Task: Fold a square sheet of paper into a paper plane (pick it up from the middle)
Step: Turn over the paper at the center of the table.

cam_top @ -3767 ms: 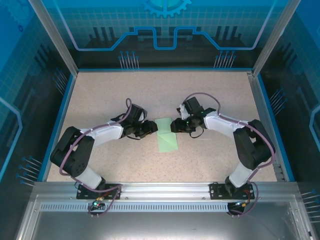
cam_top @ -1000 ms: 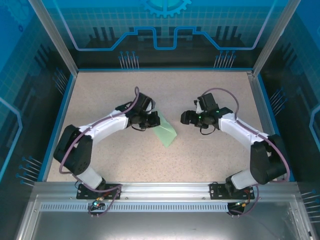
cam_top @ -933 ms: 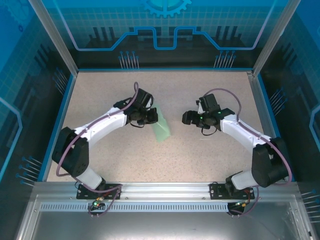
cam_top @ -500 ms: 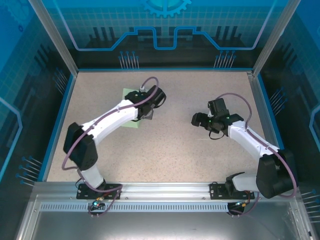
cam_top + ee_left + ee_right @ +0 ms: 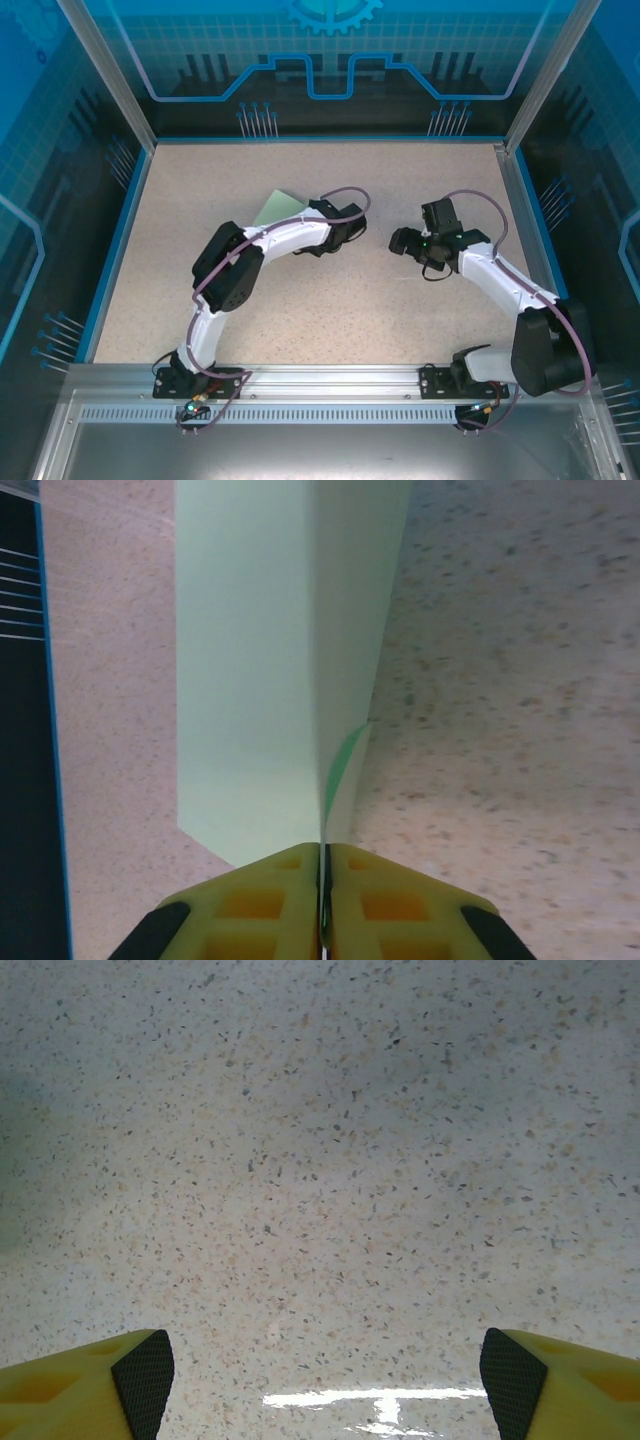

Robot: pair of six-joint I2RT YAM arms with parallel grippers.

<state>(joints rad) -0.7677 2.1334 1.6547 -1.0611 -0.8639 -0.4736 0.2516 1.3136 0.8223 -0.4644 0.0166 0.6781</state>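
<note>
The square sheet of paper (image 5: 277, 210) is pale mint green and folded, and it shows above my left forearm, left of the table's centre. In the left wrist view the paper (image 5: 250, 680) stretches away from the jaws as two flaps that meet at a centre crease. My left gripper (image 5: 323, 846) (image 5: 310, 215) is shut on the near edge of that crease, and the yellow fingers (image 5: 260, 890) pinch the thin layers. My right gripper (image 5: 400, 240) hovers right of centre, apart from the paper. It stands open (image 5: 328, 1370) over bare speckled tabletop with nothing between its fingers.
The speckled table (image 5: 330, 320) is bounded by a blue rim (image 5: 118, 240) and transparent blue walls. In the left wrist view the dark wall (image 5: 20, 730) runs along the left side. A metal rail (image 5: 320, 385) carries both arm bases at the near edge.
My left arm swung the paper from the centre toward the back left, then bent its elbow in while the wrist moved right. My right gripper drew back to the right and opened much wider.
</note>
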